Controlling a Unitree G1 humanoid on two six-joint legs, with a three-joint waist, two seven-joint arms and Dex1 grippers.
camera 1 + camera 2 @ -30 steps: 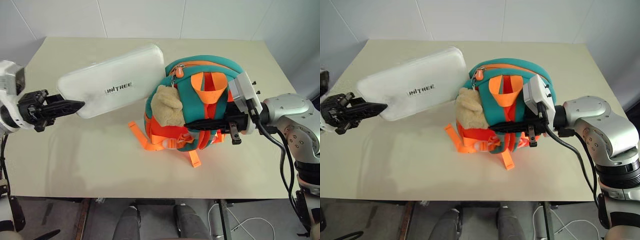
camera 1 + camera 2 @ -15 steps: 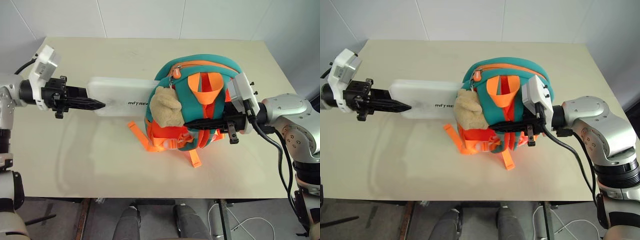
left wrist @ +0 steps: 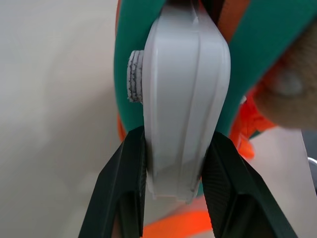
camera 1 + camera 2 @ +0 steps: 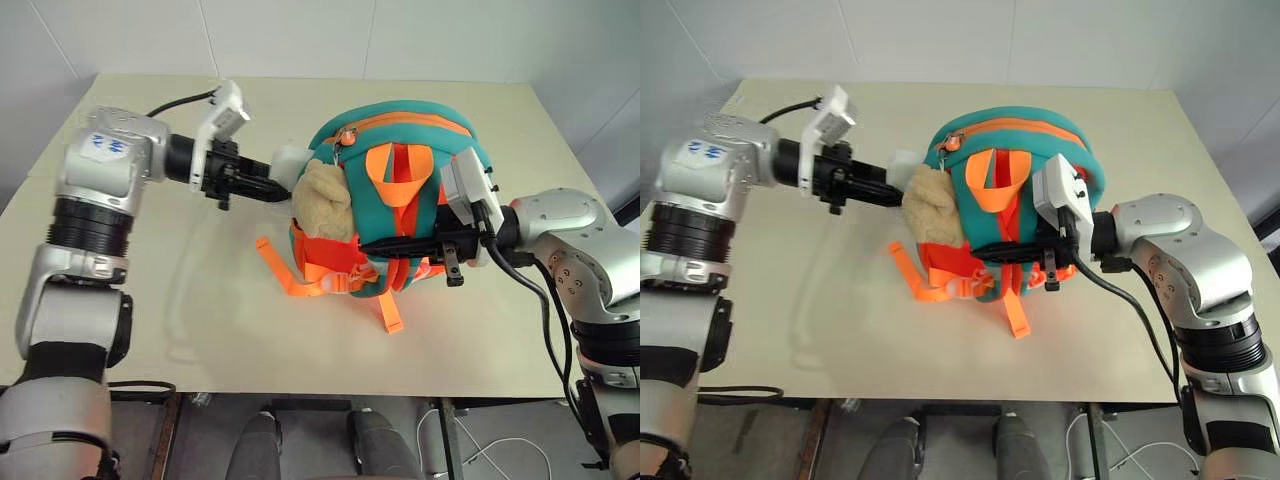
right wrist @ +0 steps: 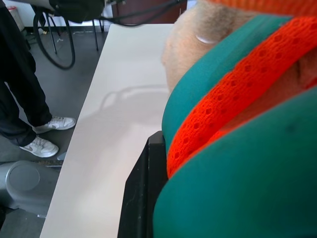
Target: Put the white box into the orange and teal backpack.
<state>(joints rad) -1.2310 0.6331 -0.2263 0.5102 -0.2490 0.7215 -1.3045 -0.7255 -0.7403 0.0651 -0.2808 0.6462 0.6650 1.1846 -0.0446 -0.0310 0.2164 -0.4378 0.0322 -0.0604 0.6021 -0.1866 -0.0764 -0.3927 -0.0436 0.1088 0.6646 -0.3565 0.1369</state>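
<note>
1. Where the left arm reaches across the far left part of the tabletop, the left pincer is clamped on the outer end of the white box, one black finger against each broad face.
2. The white box is a smooth plastic case with rounded corners and faint ridges along its narrow edge; seen from the left wrist it stands on edge, and most of its length is already inside the bag, with a short end left showing just beside the plush head.
3. The orange and teal backpack sits at the middle of the tabletop, nearer the far edge than the near one. It is rounded, teal with orange trim along the zip, an orange loop on top and orange mesh straps.
4. A beige plush animal head hangs on the bag's left side, and loose orange strap ends trail onto the tabletop toward the near edge.
5. The right pincer is closed tight on the backpack's front, gripping teal and orange strap fabric.
6. In the right wrist view, a person's legs in dark trousers and white shoes stand on the floor beyond the tabletop.
</note>
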